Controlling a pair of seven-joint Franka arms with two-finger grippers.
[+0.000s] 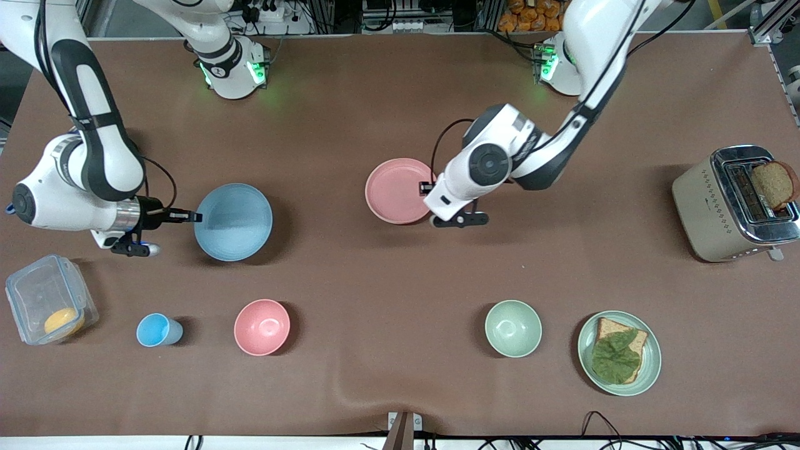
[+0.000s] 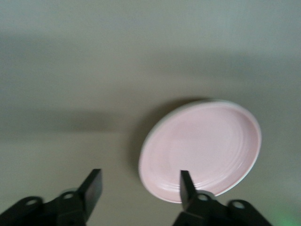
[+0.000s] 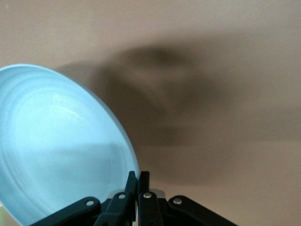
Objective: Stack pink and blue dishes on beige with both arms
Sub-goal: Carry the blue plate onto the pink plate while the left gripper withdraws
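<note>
Right jaws (image 3: pixel 137 181) on blue plate (image 3: pixel 56 146) (rim).

Left pincer (image 2: pixel 136 188) gapes; right pincer (image 3: pixel 137 181) pinched closed.

Brown-covered table (image 1: pixel 387 94), aluminium framing (image 1: pixel 772 25) along its edge.

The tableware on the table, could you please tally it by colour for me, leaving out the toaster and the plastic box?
Blue: 2, blue plate held by the right gripper, blue cup
Pink: 2, pink plate beside the open left gripper, pink bowl
Green: 2, green bowl, green plate
Total: 6
</note>
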